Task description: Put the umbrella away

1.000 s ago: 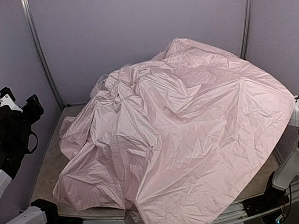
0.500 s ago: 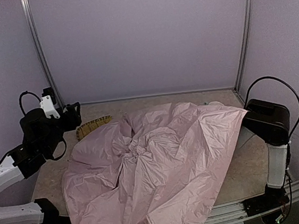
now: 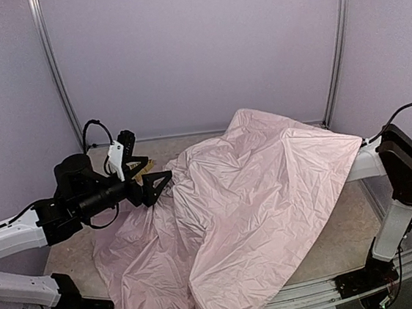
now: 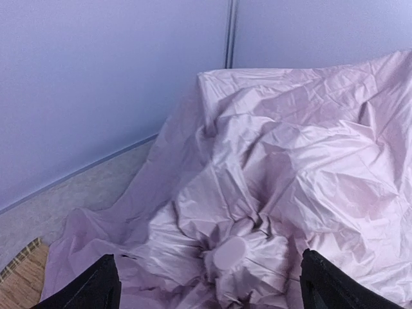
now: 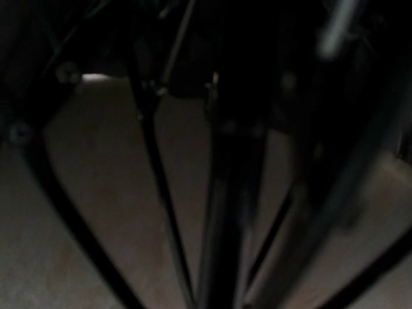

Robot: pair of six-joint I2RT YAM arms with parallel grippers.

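The umbrella lies open over the table, its pale pink fabric crumpled and lifted at the right. Its round pale top cap sits in bunched fabric. My left gripper is open at the canopy's left edge, and in the left wrist view the cap lies just ahead between its jaws, untouched. My right arm reaches under the fabric, so its gripper is hidden from above. The right wrist view is dark and shows the black shaft and thin ribs under the canopy.
A woven bamboo tray shows at the canopy's left edge, mostly covered by fabric. Purple walls close in the back and sides. Bare table shows at the left. The fabric hangs over the table's front edge.
The canopy dropped from a high mound, then rose again on the right. My left arm swung right, to the canopy's left edge. My right arm shifted under the fabric.
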